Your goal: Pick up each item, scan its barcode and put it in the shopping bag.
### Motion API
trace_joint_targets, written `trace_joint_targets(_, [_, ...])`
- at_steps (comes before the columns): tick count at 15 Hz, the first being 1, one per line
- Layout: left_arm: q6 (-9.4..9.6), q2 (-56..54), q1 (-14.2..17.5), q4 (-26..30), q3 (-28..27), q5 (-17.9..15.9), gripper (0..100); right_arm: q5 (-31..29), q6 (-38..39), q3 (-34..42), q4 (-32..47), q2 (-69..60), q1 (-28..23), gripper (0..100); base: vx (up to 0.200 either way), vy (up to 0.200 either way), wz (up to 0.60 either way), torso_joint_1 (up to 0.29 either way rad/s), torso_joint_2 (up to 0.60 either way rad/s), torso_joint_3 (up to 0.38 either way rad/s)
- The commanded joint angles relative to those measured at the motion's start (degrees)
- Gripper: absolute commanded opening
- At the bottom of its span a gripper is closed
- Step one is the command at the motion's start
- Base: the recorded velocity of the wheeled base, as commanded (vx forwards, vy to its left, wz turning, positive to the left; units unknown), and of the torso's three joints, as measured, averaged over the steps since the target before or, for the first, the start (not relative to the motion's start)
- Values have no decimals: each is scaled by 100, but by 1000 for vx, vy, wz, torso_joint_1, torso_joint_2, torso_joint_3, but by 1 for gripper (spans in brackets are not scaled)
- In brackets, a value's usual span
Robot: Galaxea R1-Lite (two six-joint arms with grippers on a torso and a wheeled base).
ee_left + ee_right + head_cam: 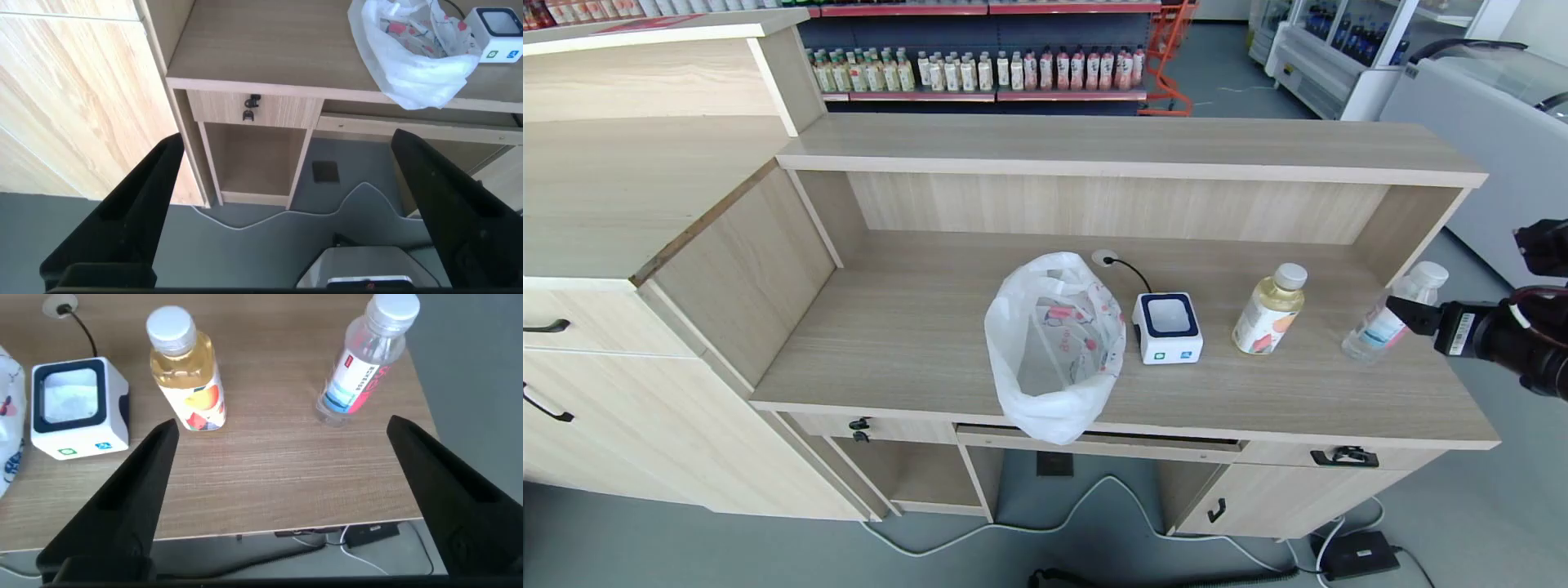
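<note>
On counter: shopping bag (1054, 343) gapes beside scanner (1167, 327), ready for loading.
Right gripper (282, 426): fingers spread, near water bottle (1388, 322), likely first pick.
Left gripper (286, 139): fingers apart, held above counter level, out of the way.

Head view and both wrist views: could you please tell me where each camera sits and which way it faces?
Head: on the robot's head, facing forward and down at the counter with bag, scanner, juice bottle and water bottle; right tool at the right edge.
Left wrist: on the left arm, before the counter, facing its front and floor; left tool open.
Right wrist: on the right arm, above the counter's right end, facing down at both bottles; right tool open.
Shared: all three show the scanner.
</note>
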Motion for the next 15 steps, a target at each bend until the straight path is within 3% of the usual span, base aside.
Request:
trace_joint_targets(1, [-2, -2, 0, 2, -8, -1, 100, 26, -112, 301, -1290, 1880, -281, 100, 0, 0, 0, 0, 0, 0])
trace_joint_targets(15, [-2, -2, 0, 2, 1, -1, 100, -53, 152, -1607, -1536, 3286, 642, 100, 0, 0, 0, 0, 0, 0])
